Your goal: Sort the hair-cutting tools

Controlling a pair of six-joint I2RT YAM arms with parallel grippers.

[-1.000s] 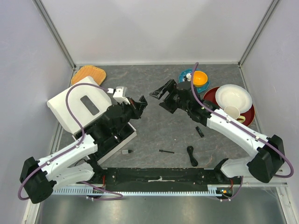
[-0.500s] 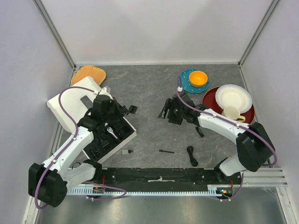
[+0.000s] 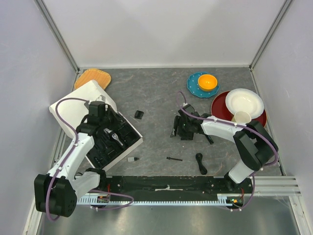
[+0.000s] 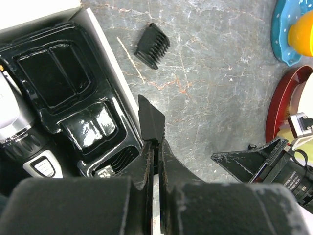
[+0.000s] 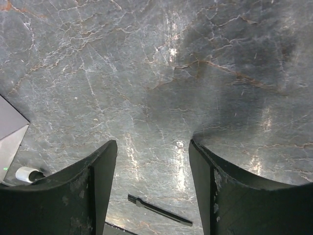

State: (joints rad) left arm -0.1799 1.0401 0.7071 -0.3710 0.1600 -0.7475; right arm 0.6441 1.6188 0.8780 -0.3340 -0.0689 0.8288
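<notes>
A black comb guard (image 3: pixel 139 114) (image 4: pixel 152 39) lies alone on the grey table, right of the white box (image 3: pixel 78 100). The black-and-silver clipper (image 3: pixel 115 138) (image 4: pixel 19 127) rests in the box's black moulded tray (image 4: pixel 73 98). My left gripper (image 3: pixel 117 121) (image 4: pixel 151 122) is shut on a small black piece, hanging over the tray's right edge. My right gripper (image 3: pixel 174 131) (image 5: pixel 152 152) is open over bare table with nothing between its fingers. The thin black brush (image 3: pixel 174 159) (image 5: pixel 159 209) lies just nearer than it. A black cable (image 3: pixel 200 164) and a small silver-tipped bit (image 3: pixel 133 159) (image 5: pixel 27 174) lie near the front.
A blue plate (image 3: pixel 195 88) with an orange bowl (image 3: pixel 208 82) stands at the back right. Beside it is a red plate (image 3: pixel 220 103) holding a white dish (image 3: pixel 244 101) and a cup (image 3: pixel 242 117). A woven mat (image 3: pixel 93 77) lies at the back left. Another small black piece (image 3: pixel 209 138) lies under the right arm.
My left arm pulled back from mid-table to over the box, and the comb guard stays on the table. My right gripper dropped toward the table's middle and its jaws narrowed somewhat.
</notes>
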